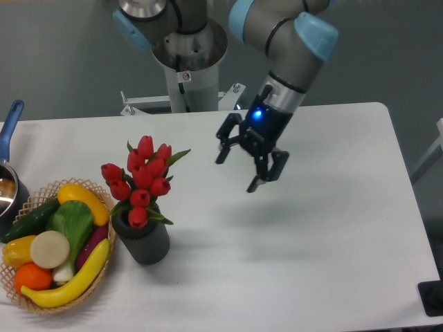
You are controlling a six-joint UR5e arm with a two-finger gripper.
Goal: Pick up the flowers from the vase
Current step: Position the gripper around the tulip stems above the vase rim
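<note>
The flowers [142, 178], a bunch of red tulip buds with green leaves, stand upright in the dark grey ribbed vase [144, 242] at the front left of the white table. My gripper [237, 173] hangs above the table's middle, to the right of the flowers and a clear gap away from them. Its black fingers [255, 185] are spread open, tilted down and left, with nothing between them. A blue light glows on the wrist.
A wicker basket [102, 271] of toy fruit and vegetables touches the vase's left side. A pot with a blue handle [8, 124] sits at the left edge. The arm's base column [187, 66] rises behind the table.
</note>
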